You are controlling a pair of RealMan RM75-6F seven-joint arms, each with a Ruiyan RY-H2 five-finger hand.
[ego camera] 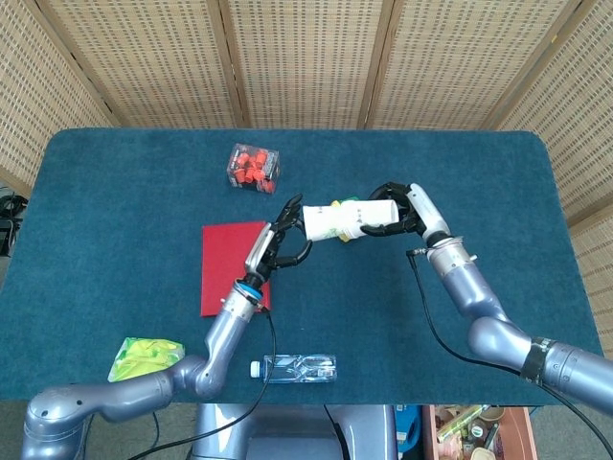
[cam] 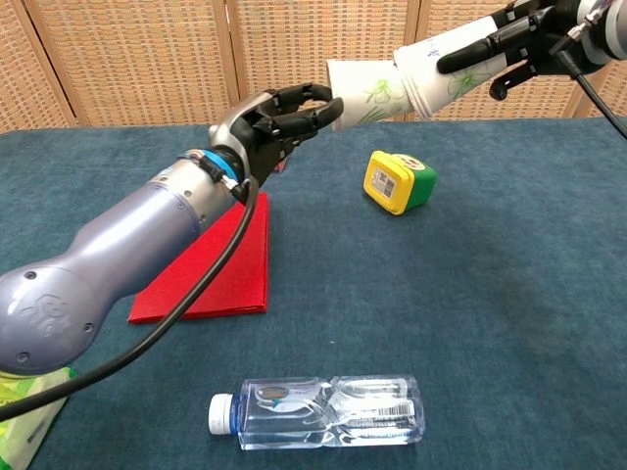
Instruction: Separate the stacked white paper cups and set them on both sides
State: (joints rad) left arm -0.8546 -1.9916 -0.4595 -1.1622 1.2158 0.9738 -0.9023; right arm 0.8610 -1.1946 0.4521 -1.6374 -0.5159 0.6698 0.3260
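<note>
White paper cups point(cam: 392, 90) are up in the air over the middle of the table point(ego camera: 115, 192), lying sideways, half pulled apart. The outer cup point(cam: 436, 73) is held in the right hand point(cam: 509, 44), fingers wrapped round it. The inner cup point(cam: 362, 90) sticks out toward the left hand point(cam: 279, 110), partly drawn out but its far end is inside the outer one.

Left hand's fingers are curled at the inner cup's free end. Chest view shows fingertips point(cam: 328, 106) right at the cup's rim, but I can't tell if it has real hold or is only touching.

Step in hand, as I read it: the pull-apart itself, not finished. Next move calls for a firm left grip on the inner cup, then the hands drawing apart along the cup axis until it clears, without crushing the paper.

Below on the table: yellow-green box point(cam: 397, 181), red book point(cam: 220, 269), plastic bottle point(cam: 318, 411).
</note>
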